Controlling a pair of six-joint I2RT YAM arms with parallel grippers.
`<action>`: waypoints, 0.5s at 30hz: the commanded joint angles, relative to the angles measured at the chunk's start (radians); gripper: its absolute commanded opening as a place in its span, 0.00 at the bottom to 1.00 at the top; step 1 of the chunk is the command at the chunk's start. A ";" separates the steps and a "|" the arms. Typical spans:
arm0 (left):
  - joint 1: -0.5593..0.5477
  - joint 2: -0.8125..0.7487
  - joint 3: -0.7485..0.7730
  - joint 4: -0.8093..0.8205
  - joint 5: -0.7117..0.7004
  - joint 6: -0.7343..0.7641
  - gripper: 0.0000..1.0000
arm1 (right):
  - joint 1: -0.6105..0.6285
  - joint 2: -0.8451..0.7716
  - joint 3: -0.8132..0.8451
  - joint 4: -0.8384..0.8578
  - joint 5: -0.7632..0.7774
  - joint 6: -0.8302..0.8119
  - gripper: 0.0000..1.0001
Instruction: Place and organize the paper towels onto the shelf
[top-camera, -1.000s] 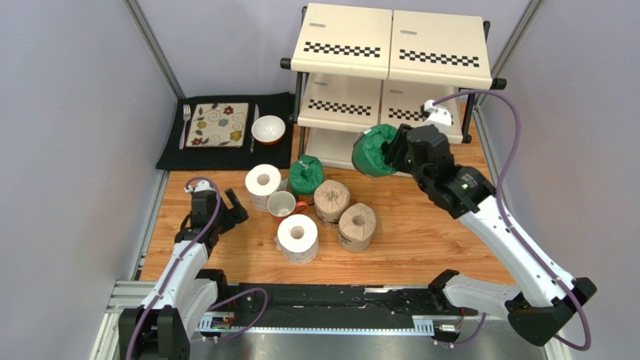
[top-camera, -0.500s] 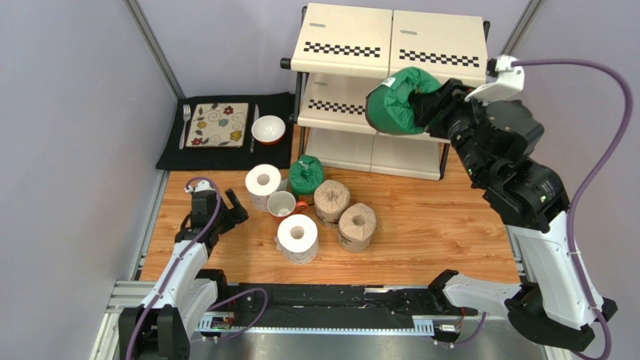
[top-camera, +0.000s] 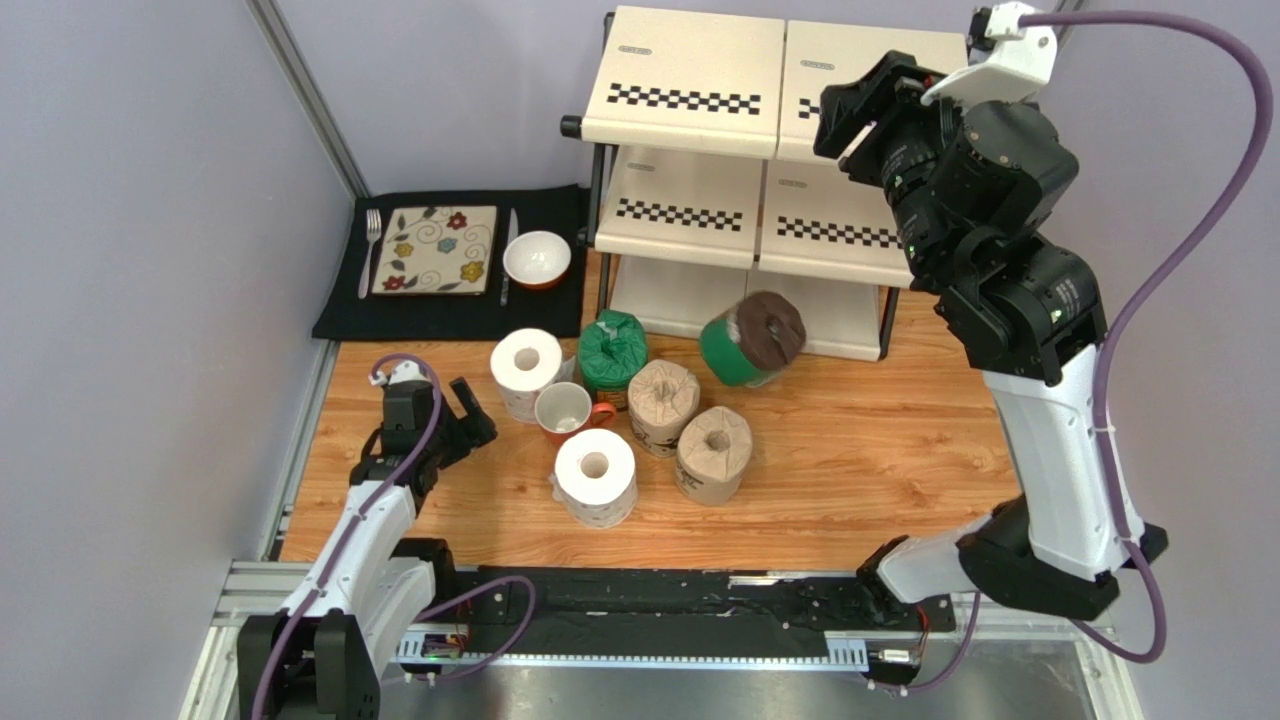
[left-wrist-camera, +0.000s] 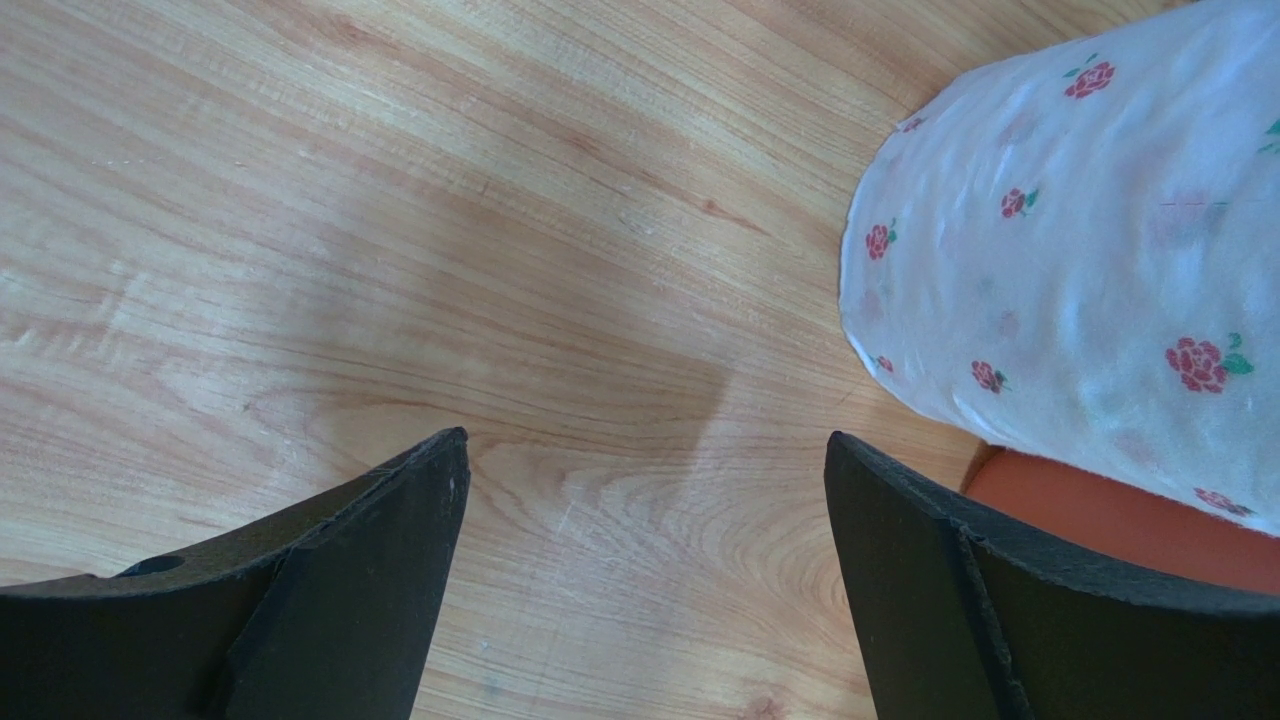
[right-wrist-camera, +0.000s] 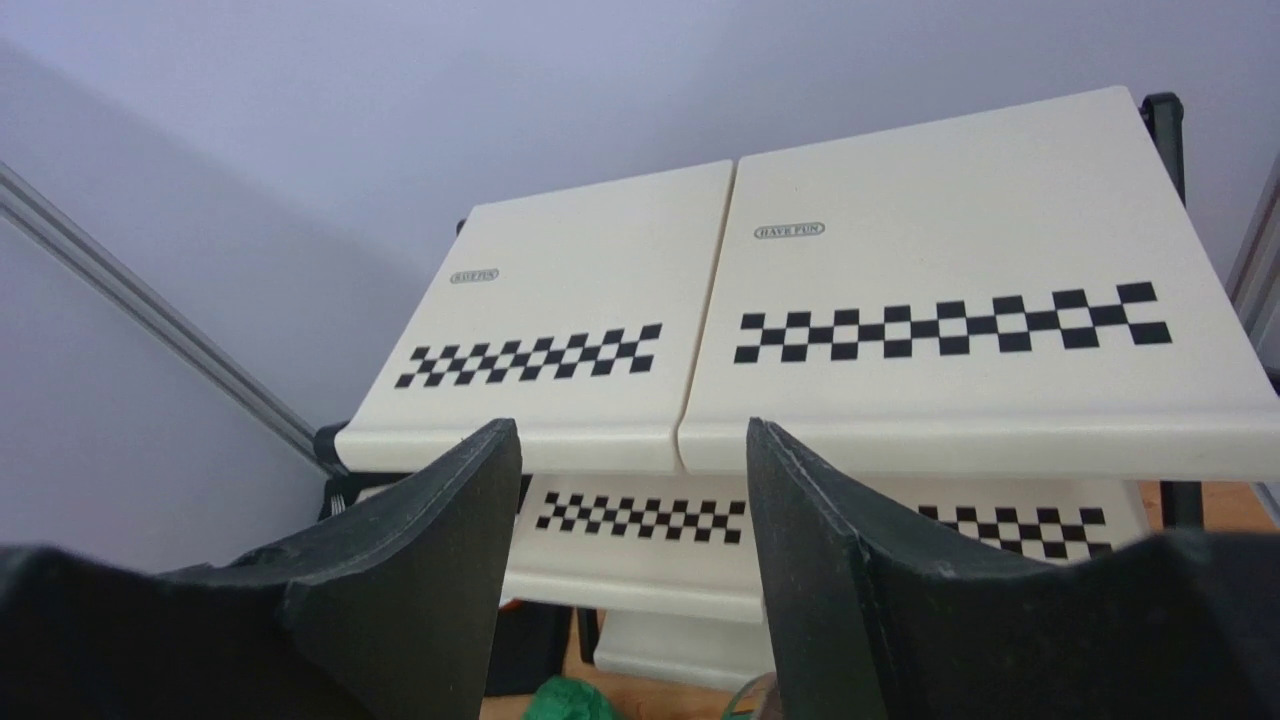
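Nearest, the left hand (left-wrist-camera: 643, 450) hangs spread and empty over the counter (top-camera: 872, 450), just beside a white flowered roll (left-wrist-camera: 1082, 255). Five of the paper towels (top-camera: 663, 402) cluster mid-counter. The sixth, a green roll (top-camera: 748, 339), lies tilted on its side at the foot of the shelf (top-camera: 706, 68) — on no tier. Farthest, the right hand (right-wrist-camera: 628, 432) hovers high before the shelf's top, fingers apart, holding nothing. The tiers look slanted — a round roll set down loosely there would likely slide or roll off.
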 joint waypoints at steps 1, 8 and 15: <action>0.005 -0.002 0.021 0.016 0.019 -0.005 0.96 | -0.005 -0.152 -0.252 0.041 0.001 0.029 0.61; 0.005 0.018 0.031 0.014 0.037 0.003 0.96 | -0.005 -0.340 -0.611 0.108 -0.016 0.104 0.61; 0.005 0.019 0.030 0.013 0.037 0.004 0.96 | -0.007 -0.389 -0.821 0.106 -0.093 0.176 0.61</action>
